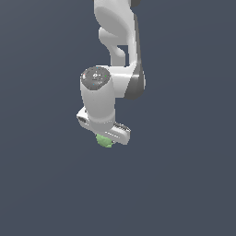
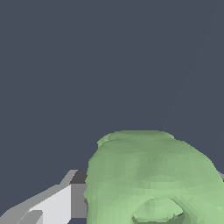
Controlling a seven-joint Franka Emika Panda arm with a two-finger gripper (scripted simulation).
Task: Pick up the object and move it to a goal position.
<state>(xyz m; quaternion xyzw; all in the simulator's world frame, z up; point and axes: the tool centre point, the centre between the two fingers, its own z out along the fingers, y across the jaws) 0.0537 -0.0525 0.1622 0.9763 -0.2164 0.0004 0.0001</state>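
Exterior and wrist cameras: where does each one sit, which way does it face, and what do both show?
Exterior view: off the arm, looking at the white arm and gripper, with the green object just below the gripper.
Wrist view: on the wrist, looking along the gripper; one grey-white finger shows beside the object, which fills the near field.
Shared: the green object and the gripper.

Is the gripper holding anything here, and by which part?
The gripper appears shut on the green blob, one finger against its side; where exactly it grips cannot be told.
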